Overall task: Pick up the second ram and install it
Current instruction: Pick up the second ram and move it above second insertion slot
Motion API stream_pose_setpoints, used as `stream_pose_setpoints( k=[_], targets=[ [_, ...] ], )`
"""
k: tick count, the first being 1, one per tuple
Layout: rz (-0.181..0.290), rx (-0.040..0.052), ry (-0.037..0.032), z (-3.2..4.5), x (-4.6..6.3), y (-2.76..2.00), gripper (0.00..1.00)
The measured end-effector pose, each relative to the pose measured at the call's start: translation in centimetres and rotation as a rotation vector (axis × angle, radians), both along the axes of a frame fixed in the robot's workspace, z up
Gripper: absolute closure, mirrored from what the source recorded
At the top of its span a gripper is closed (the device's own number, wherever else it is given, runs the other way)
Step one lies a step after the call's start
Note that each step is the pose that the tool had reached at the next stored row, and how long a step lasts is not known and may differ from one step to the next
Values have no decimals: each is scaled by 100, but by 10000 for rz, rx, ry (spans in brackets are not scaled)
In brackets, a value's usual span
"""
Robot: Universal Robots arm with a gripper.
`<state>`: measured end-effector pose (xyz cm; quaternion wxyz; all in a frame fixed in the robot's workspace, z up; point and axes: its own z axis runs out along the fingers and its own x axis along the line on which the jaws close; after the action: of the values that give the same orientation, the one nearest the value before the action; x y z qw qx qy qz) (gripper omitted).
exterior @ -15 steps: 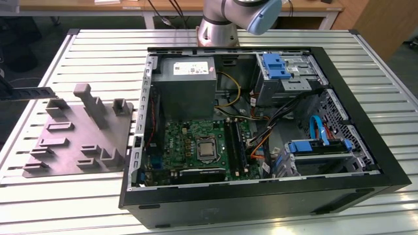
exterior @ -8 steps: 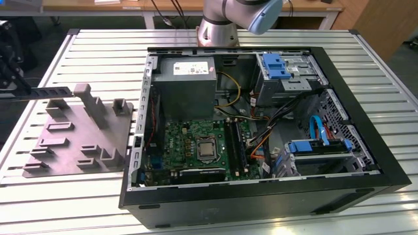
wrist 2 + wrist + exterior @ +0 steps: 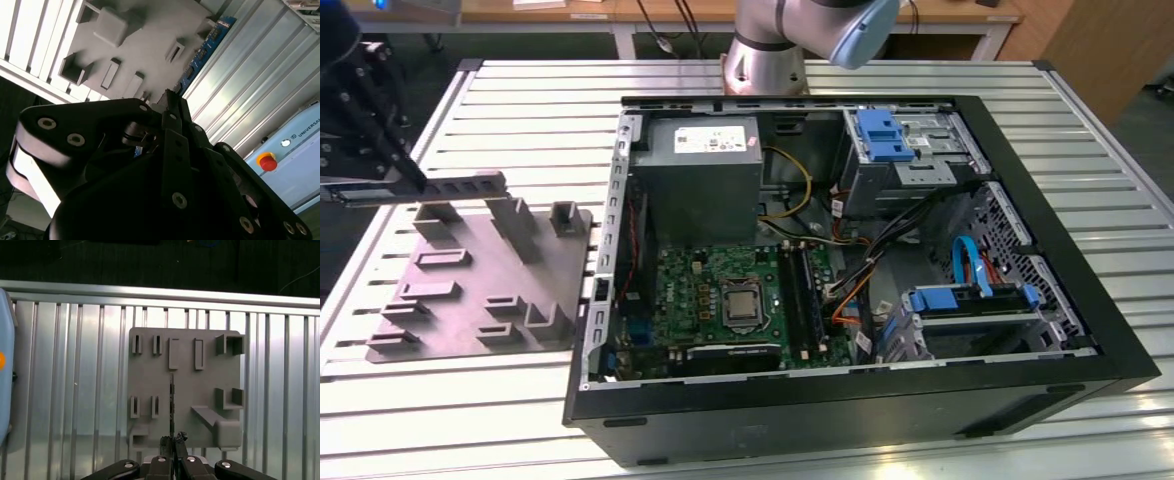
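My gripper (image 3: 411, 183) hangs at the exterior view's left, above the grey fixture (image 3: 480, 285), shut on the second ram (image 3: 460, 186). The ram is held level and lengthwise over the fixture's back edge. In the first wrist view the ram (image 3: 171, 400) shows edge-on as a thin dark line running out from between my closed fingers (image 3: 173, 440) over the fixture (image 3: 200, 390). In the second wrist view the ram (image 3: 205, 47) shows a blue board face sticking out past my gripper (image 3: 172, 102). The motherboard's memory slots (image 3: 801, 290) lie beside the processor (image 3: 742, 305).
The open black computer case (image 3: 1067, 330) fills the middle and right of the slatted metal table (image 3: 520, 90). Cables, a power supply (image 3: 707, 165) and blue drive bays (image 3: 887, 135) crowd its inside. A pale blue pendant with a red button (image 3: 267, 162) lies near the fixture.
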<state>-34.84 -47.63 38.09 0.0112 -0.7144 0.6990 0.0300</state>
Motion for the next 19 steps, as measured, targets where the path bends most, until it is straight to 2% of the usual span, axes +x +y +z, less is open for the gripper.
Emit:
stream_pose_setpoints(
  k=[19],
  targets=[
    [1, 0, 2, 0, 675, 0, 86]
  ],
)
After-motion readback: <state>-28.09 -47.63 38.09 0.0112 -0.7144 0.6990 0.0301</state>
